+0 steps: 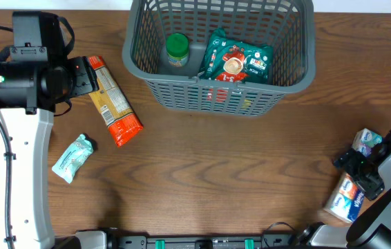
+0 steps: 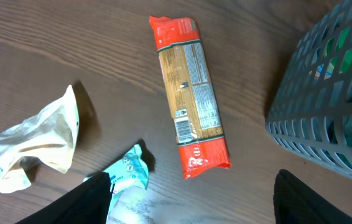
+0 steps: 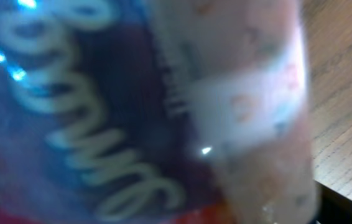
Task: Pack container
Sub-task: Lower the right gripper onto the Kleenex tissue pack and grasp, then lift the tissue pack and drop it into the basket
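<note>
Looking from the near edge of the brown wooden table (image 1: 237,173), you find the right gripper (image 1: 358,168) at the near right corner. It sits on one long blue and white tissue pack, one (image 1: 346,198) end just nearer than it and the other (image 1: 367,141) just beyond. Your right wrist camera is filled by a blurred blue and pale wrapper with white script lettering, pressed very close to the lens. Only one dark fingertip shows there, at the lower right corner, so you cannot tell whether this gripper is spread or closed.

On the near left, a crumpled pale paper bag (image 2: 30,146) lies at the table edge. A small teal packet (image 1: 73,158) lies just to its right.

Farther back on the left, a long pasta packet (image 1: 112,100) with orange-red ends lies flat at a slant. The left gripper (image 2: 191,186) hangs above the table beside it. Its two dark fingers (image 2: 92,199) are spread wide and hold nothing. The near tip of the pasta packet falls between them in the wrist view.

At the far centre stands the container (image 1: 182,93), a dark grey basket with slotted sides. It is upright, well to the right of the pasta packet. Inside, a green-lidded jar (image 1: 177,48) stands at the left. A green and red food packet (image 1: 237,61) lies at the right, just beside the jar.
</note>
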### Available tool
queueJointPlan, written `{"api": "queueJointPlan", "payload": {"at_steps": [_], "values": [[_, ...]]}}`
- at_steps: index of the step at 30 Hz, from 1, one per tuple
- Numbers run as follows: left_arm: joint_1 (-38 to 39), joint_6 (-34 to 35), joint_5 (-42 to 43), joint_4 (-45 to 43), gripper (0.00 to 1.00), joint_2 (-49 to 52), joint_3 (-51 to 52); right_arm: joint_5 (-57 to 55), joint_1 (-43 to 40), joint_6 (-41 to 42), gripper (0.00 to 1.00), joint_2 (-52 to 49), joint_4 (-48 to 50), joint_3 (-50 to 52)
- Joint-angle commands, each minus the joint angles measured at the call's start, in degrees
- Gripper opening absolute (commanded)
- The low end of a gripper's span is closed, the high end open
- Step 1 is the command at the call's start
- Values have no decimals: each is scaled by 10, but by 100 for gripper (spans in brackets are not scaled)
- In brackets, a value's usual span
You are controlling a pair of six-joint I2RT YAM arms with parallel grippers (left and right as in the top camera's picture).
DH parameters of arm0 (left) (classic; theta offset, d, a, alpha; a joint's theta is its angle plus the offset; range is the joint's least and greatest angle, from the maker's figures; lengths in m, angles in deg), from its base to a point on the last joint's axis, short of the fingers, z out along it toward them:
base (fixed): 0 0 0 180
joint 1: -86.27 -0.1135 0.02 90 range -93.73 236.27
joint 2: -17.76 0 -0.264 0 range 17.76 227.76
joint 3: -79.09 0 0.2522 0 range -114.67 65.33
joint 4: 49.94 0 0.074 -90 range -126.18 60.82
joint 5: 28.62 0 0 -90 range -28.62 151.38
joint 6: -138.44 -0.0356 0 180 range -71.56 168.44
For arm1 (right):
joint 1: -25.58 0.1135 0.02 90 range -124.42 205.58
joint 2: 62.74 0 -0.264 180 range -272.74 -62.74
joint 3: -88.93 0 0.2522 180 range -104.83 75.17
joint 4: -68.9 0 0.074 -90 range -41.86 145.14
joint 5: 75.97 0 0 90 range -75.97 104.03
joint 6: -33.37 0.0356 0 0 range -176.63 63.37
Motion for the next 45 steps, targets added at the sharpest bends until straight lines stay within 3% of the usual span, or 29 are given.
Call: {"api": "queueJointPlan", "payload": {"at_steps": [1,6,9,16,23,27,29,32,37,45], "values": [[-2,9,-3,0,70,-8,-5,-7,-3,19,86,-23,0,7],[-2,9,-3,1,70,-8,-5,18,-3,24,20,-25,0,7],[-2,9,-3,3,69,-8,-5,45,-3,34,1,-25,-1,2],[-2,9,-3,5,69,-8,-5,201,28,-6,1,0,-50,-90],[-2,9,-3,8,70,-8,-5,222,142,-81,1,47,-170,-338],[-2,9,-3,15,70,-8,-5,175,220,-117,1,47,-219,-512],[-2,9,-3,18,70,-8,-5,158,260,-155,1,47,-226,-583],[-2,9,-3,17,70,-8,-5,158,333,-277,1,47,-221,-664],[-2,10,-3,18,70,-8,-5,160,447,-505,1,44,-200,-699],[-2,10,-2,18,69,-8,-5,189,521,-640,1,-45,-157,-699]]}}
